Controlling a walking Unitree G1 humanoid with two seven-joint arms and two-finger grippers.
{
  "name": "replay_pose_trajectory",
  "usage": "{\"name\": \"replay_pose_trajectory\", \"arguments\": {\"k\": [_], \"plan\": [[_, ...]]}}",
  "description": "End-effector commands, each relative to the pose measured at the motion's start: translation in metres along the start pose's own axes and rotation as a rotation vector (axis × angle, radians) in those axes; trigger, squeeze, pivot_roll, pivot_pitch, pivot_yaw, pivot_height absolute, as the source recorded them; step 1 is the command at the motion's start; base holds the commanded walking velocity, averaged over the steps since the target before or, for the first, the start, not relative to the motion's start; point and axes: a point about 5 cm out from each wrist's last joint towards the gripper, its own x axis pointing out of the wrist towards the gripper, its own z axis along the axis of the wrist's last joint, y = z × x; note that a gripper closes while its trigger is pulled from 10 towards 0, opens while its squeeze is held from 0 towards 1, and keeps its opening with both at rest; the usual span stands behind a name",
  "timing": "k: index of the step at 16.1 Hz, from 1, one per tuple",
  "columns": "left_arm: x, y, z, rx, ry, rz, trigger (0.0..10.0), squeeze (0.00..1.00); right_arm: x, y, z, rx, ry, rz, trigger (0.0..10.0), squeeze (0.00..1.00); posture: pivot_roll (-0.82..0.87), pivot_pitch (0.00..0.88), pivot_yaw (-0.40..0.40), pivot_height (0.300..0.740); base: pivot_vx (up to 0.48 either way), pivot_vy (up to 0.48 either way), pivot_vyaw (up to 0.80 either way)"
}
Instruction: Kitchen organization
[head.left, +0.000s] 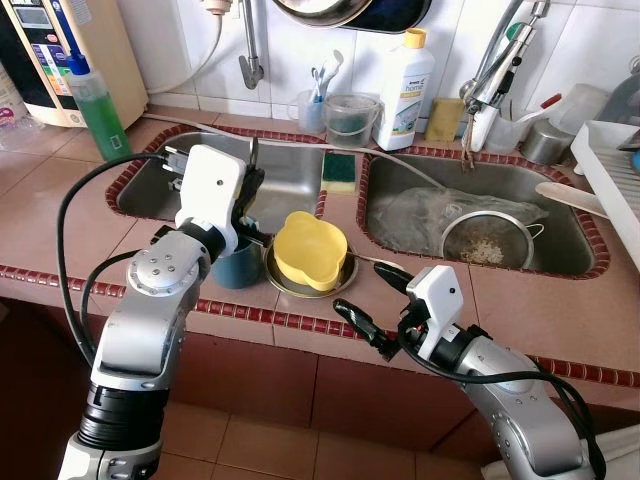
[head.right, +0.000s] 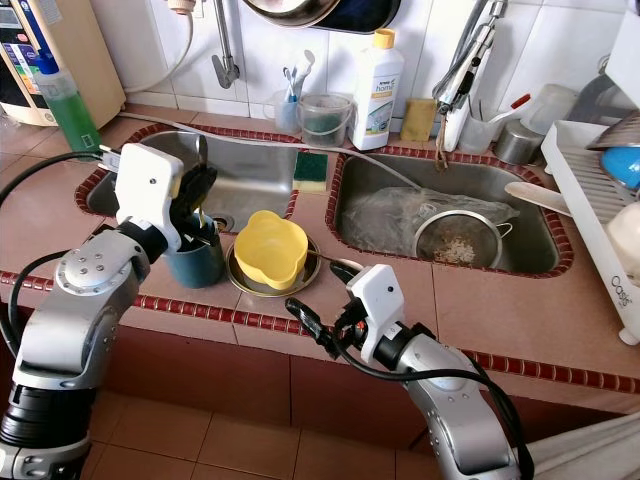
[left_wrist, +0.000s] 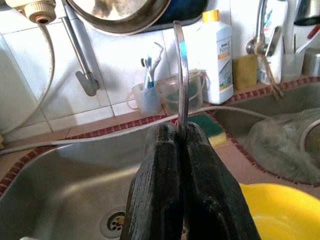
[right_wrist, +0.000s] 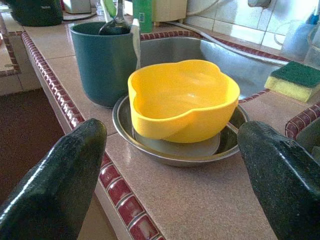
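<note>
your left gripper (head.left: 246, 200) is clenched on a thin metal utensil (left_wrist: 182, 75), held over the teal cup (right_wrist: 105, 62) on the near counter; the cup already holds a spoon. your right gripper (head.left: 372, 300) hangs released, near the counter edge. just right of the cup, the yellow bowl (head.left: 310, 250) sits tilted in a steel dish (right_wrist: 165, 150). mid-task by my read: far right, the strainer (head.left: 487, 240) with scraps waits in the sink.

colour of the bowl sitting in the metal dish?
Yellow. The bowl shows best in the right wrist view, resting in the metal dish.
</note>
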Motion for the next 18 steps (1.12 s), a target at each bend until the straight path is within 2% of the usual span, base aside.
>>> {"name": "replay_pose_trajectory", "arguments": {"k": [1,4,10,11,12,16,17,18], "plan": [[0.000,0.006,0.015,-0.011,-0.052,0.019,10.0,0.00,0.003,0.001,0.002,-0.023,0.005,0.024,10.0,0.00,-0.07,0.038,0.002,0.740,0.000,0.000,0.00],[-0.001,0.014,0.025,-0.062,-0.089,0.029,10.0,0.00,0.005,0.002,0.002,-0.021,0.004,0.031,10.0,0.00,-0.07,0.030,0.002,0.740,0.000,0.000,0.00],[-0.001,0.024,0.039,-0.099,-0.143,0.035,10.0,0.00,0.009,-0.001,0.007,-0.018,-0.027,0.021,10.0,0.00,-0.06,0.013,0.004,0.740,0.000,0.000,0.00],[-0.001,0.026,0.042,-0.140,-0.160,0.035,10.0,0.00,0.009,-0.003,0.009,-0.016,-0.041,0.012,10.0,0.00,-0.07,0.012,0.005,0.740,0.000,0.000,0.00],[-0.001,0.030,0.048,-0.200,-0.190,0.040,10.0,0.00,0.010,-0.006,0.015,-0.009,-0.067,-0.006,10.0,0.00,-0.07,0.012,0.004,0.740,0.000,0.000,0.00],[-0.001,0.044,0.057,-0.271,-0.244,0.095,10.0,0.00,0.010,-0.018,0.034,0.012,-0.165,-0.071,10.0,0.00,-0.07,0.011,0.004,0.740,0.000,0.000,0.00],[0.000,0.049,0.059,-0.250,-0.253,0.136,10.0,0.00,0.010,-0.028,0.042,0.015,-0.212,-0.139,10.0,0.00,-0.07,0.012,0.003,0.740,0.000,0.000,0.00],[0.001,0.052,0.059,-0.191,-0.256,0.178,10.0,0.00,0.010,-0.039,0.052,0.029,-0.272,-0.230,10.0,0.00,-0.07,0.014,0.002,0.740,0.000,0.000,0.00]]}}
